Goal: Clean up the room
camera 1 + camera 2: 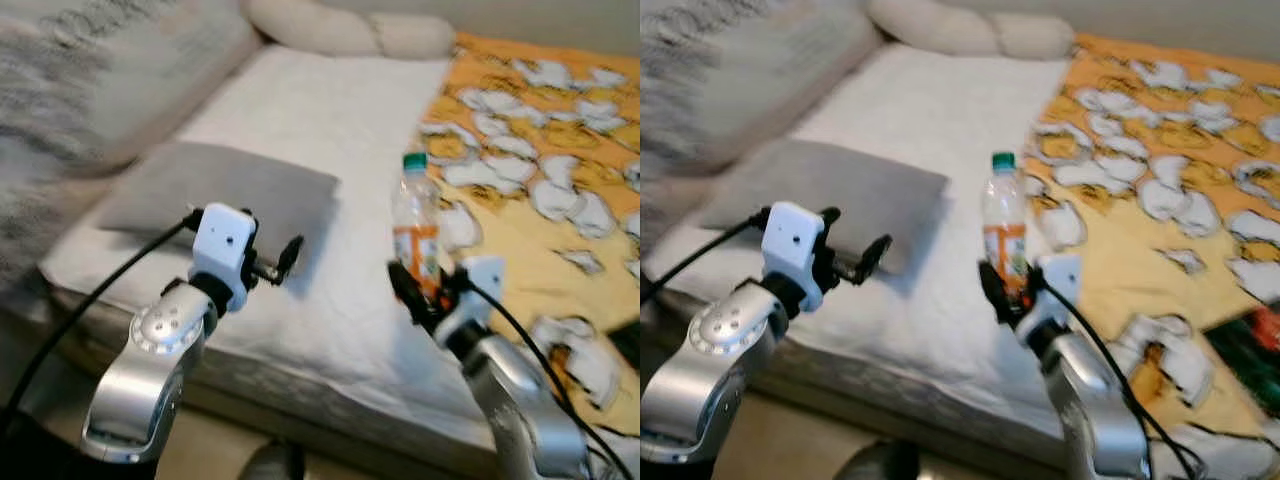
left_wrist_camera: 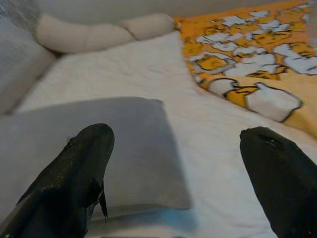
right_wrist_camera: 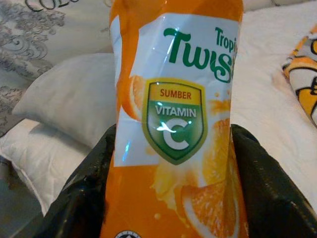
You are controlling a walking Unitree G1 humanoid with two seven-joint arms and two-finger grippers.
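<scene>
The right pincer (image 1: pixel 425 290) is clenched around the lower part of an upright orange juice bottle (image 1: pixel 416 226) with a green cap, holding it above the white-sheeted bed (image 1: pixel 330 130), just beside the edge of the orange patterned blanket (image 1: pixel 560 130) that covers the bed's right side. The left pincer (image 1: pixel 272 262) is released, its two black fingers (image 2: pixel 74 173) spread wide, and it hovers over the near edge of the bed at the corner of a flat grey pillow (image 1: pixel 230 195) lying well to the left of the bottle. Cream bolster cushions (image 1: pixel 340 28) lie at the far end of the bed beyond the bottle.
</scene>
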